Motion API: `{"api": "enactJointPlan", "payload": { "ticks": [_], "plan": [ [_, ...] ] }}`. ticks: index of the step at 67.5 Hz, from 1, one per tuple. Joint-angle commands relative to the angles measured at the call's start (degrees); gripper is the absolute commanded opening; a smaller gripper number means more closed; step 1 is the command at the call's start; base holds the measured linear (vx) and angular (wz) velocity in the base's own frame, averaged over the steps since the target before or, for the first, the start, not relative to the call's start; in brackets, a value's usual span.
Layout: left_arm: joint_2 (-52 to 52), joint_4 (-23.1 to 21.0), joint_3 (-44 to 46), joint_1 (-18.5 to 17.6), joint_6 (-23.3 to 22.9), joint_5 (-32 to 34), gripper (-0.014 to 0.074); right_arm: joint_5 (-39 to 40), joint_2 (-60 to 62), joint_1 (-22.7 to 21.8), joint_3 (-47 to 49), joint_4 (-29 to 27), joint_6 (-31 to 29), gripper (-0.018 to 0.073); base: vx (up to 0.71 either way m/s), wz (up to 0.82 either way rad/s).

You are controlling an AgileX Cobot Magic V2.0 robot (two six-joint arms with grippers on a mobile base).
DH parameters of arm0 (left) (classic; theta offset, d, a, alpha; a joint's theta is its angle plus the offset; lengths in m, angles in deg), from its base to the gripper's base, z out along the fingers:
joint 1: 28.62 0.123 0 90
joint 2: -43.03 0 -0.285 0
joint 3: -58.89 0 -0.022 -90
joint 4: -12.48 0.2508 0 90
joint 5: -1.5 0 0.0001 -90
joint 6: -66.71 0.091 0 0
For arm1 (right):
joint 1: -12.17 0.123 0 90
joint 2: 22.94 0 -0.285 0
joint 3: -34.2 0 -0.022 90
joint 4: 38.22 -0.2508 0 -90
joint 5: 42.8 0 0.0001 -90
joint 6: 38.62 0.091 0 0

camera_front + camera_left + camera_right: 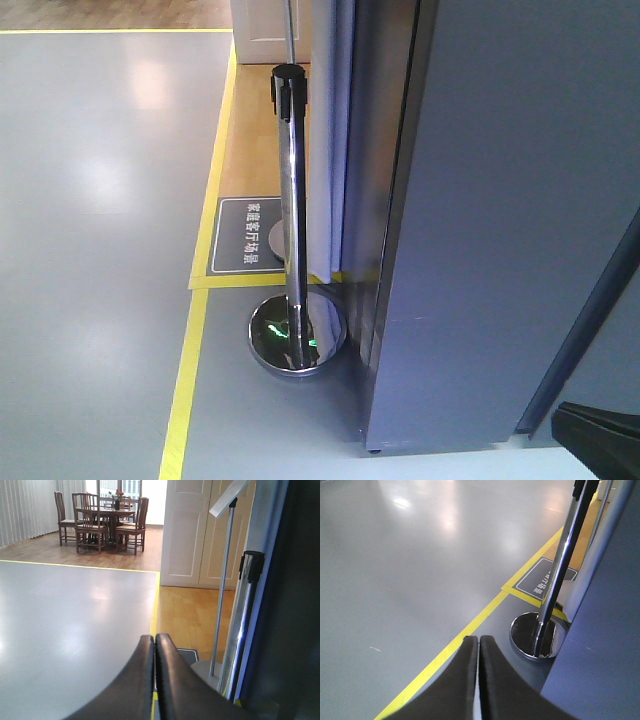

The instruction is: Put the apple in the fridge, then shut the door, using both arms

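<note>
We see the fridge filling the right half of the front view as a tall dark grey slab, its side and closed front edge facing us, standing on the grey floor. The door cannot be told apart from the body here, and the apple shows in none of the views, so we cannot say where it lies.

Just left of the fridge stands a chrome post with a black cap, rising from a round mirrored base that sits near the fridge's foot. A yellow line runs along the floor to the left of the base, and a dark floor sign with white characters lies beyond it on the wood strip.

Our left gripper has its two black fingers pressed together, with nothing between them, pointing over the grey floor toward a far table with chairs. White panelled doors stand to the far right, and the post is near on the right.

Our right gripper is likewise pressed together and holds nothing, hanging above the yellow line, with the base just to its right.
</note>
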Motion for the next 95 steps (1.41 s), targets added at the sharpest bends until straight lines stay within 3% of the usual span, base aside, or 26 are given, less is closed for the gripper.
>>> {"api": "enactJointPlan", "payload": {
  "ticks": [1, 67, 76, 87, 95],
  "plan": [
    [0.99, 0.08, -1.73, -0.35, 0.03, 4.3, -0.0006, 2.04, -0.48, -0.23, 1.39, -2.2, 0.05, -0.0005, 0.0, 0.0],
    [0.93, 0.08, -1.68, -0.35, 0.03, 4.24, -0.0006, 2.49, -0.46, -0.23, 1.39, -2.34, 0.05, -0.0005, 0.0, 0.0],
    [0.93, 0.08, -1.68, -0.35, 0.03, 4.24, -0.0006, 2.94, -0.35, 1.87, 1.39, -0.98, 0.06, -0.0005, 0.0, 0.0],
    [0.93, 0.08, -1.68, -0.35, 0.03, 4.24, -0.0006, 9.7, 1.31, 5.66, 0.48, 3.86, 1.56, -0.0005, 0.0, 0.0],
    [0.93, 0.08, -1.68, -0.35, 0.03, 4.24, -0.0006, 21.85, 3.14, 7.3, -5.89, 6.89, 10.24, -0.0005, 0.0, 0.0]
  ]
}}
